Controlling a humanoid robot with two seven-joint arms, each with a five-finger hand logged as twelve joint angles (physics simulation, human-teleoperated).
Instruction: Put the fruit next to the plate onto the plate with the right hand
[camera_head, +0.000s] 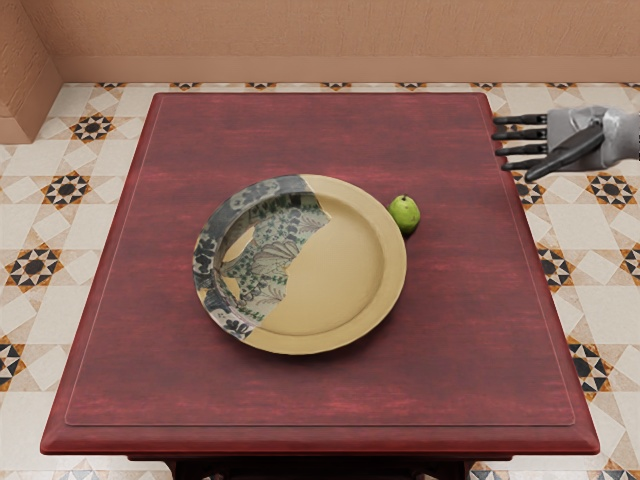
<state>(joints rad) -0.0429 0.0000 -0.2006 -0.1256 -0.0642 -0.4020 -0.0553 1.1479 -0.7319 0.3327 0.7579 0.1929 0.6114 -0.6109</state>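
No readable text, label, brand, number or sign anywhere, whether on the plate (345, 275) or the table (480, 340).
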